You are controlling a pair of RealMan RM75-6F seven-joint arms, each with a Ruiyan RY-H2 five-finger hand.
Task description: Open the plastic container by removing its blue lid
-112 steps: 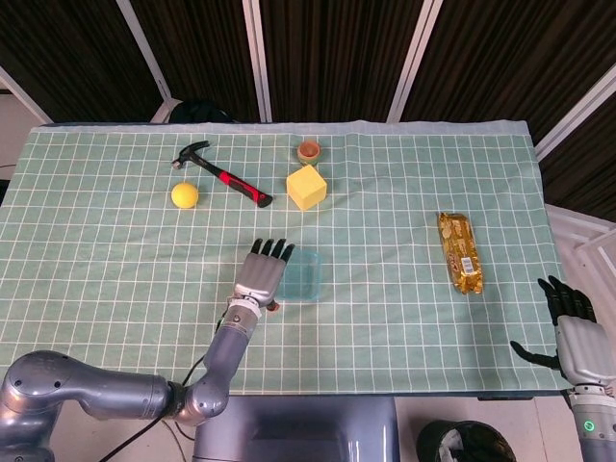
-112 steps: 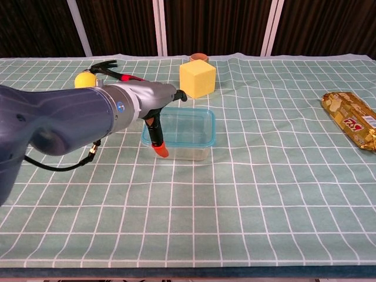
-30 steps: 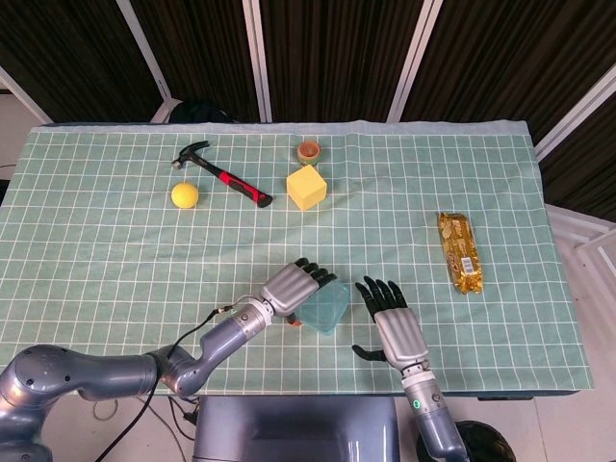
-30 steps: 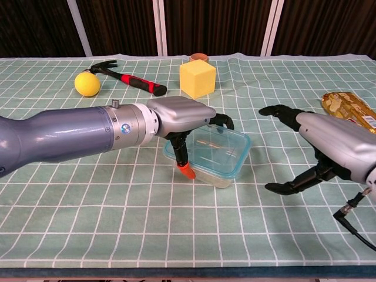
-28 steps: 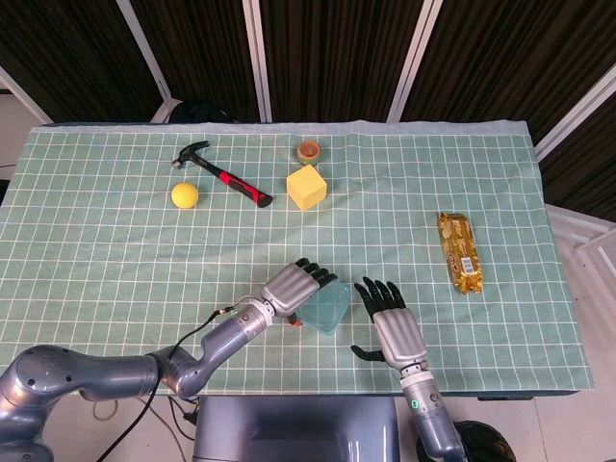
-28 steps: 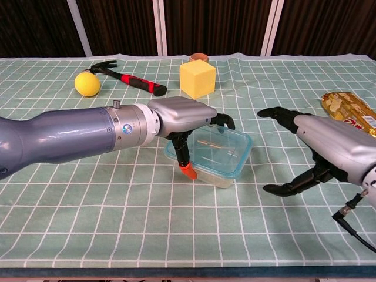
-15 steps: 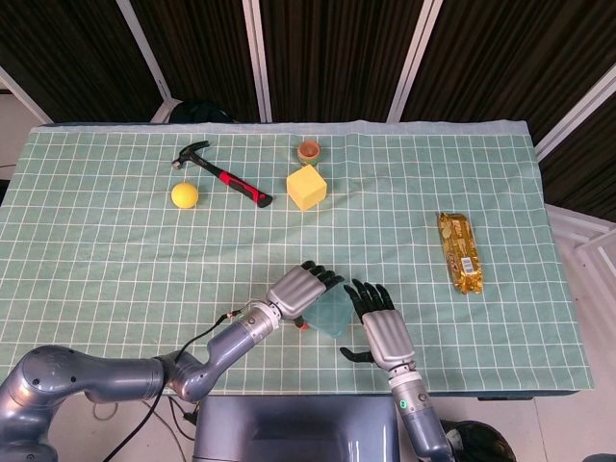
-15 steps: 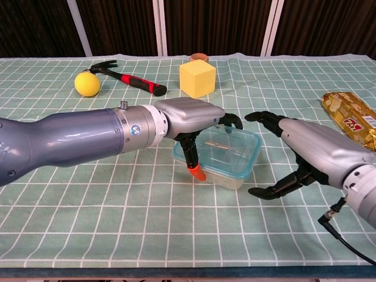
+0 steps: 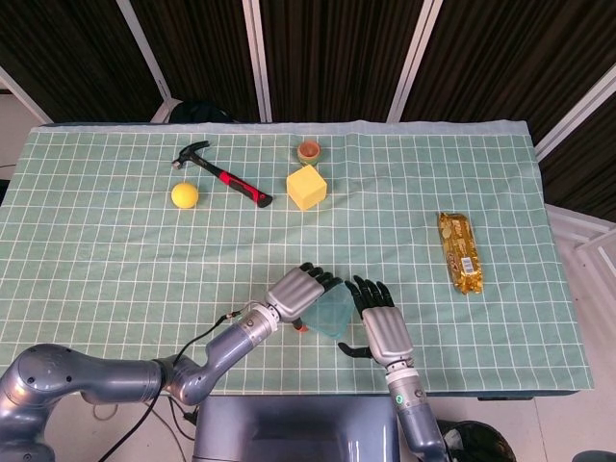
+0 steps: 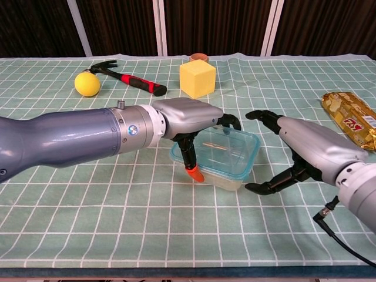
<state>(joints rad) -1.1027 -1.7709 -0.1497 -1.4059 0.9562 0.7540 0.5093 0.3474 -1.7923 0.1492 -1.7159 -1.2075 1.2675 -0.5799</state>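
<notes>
So the plastic container (image 10: pixel 220 154) sits near the front middle of the worktop (image 9: pixel 115 260), on the green checked cloth, with its blue lid (image 10: pixel 235 141) on top. It's see-through, and from the chest view I can't really make out anything inside it, maybe some reflections, can't tell.

The left hand (image 10: pixel 188 120) is draped over the container's left end, fingers curled over the far rim and the orange-tipped thumb down against the near wall, so it's gripping the box. The container looks a bit tilted, left end raised, though I wouldn't swear to it.

The right hand (image 10: pixel 299 144) is just beside the container's right end, fingers spread and curved toward it, thumb low near the bottom corner. It isn't holding anything; whether a fingertip is actually touching the lid I can't tell from either view.

Other stuff, all well apart from the box: a yellow cube (image 9: pixel 306 187) toward the back middle with a small brown cup (image 9: pixel 308 150) behind it, a hammer (image 9: pixel 219 173) with a red and black handle to the back left, a yellow ball (image 9: pixel 185 195) just in front of the hammer head, and a gold snack packet (image 9: pixel 461 253) off to the right. Nothing sits between the hands and the container.
</notes>
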